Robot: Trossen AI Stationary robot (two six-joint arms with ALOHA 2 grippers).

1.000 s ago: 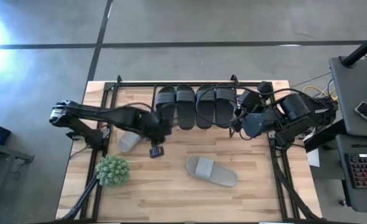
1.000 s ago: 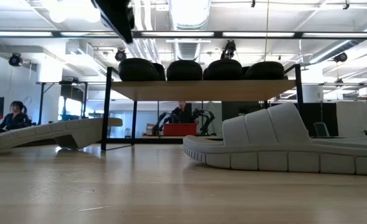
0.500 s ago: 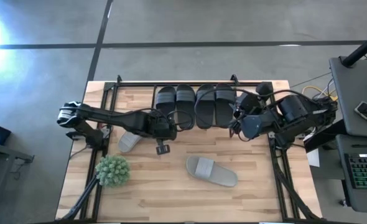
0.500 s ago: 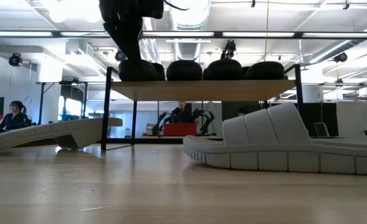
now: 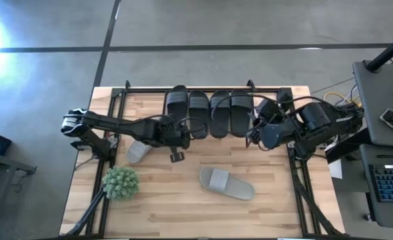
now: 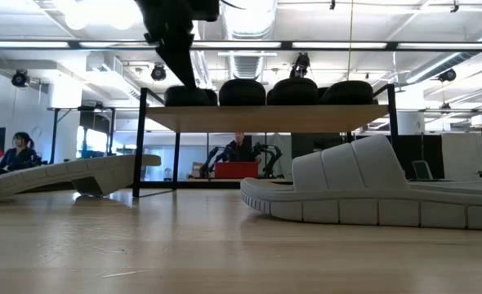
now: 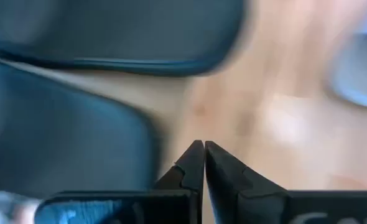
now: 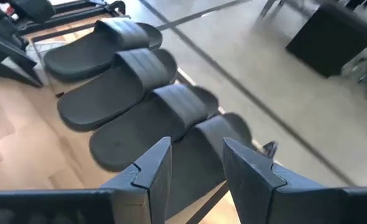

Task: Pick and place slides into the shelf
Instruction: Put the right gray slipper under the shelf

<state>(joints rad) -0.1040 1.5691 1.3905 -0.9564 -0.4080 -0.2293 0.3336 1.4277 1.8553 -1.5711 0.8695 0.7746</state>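
From above I saw four black slides [image 5: 210,113] lined up side by side on the wood top of the shelf [image 5: 143,100], which stood at the far edge of the tabletop [image 5: 183,207]. Two grey slides were off the shelf: one [image 5: 226,183] lay flat on the tabletop in front of it, the other [image 5: 138,151] sat near the shelf's left end, propped at a tilt. My left claw [image 5: 176,156] hung just in front of the leftmost black slide [image 5: 177,110], and through its wrist camera its fingers [image 7: 193,165] were pressed together with nothing between them. My right claw [image 5: 253,130] waited at the shelf's right end, beside the rightmost black slide [image 5: 242,112]; its fingers [image 8: 155,168] stood apart and held nothing. A green spiky plant [image 5: 120,183] sat near the left front of the tabletop. At table height, a seated person [image 6: 16,153] showed in the room behind.
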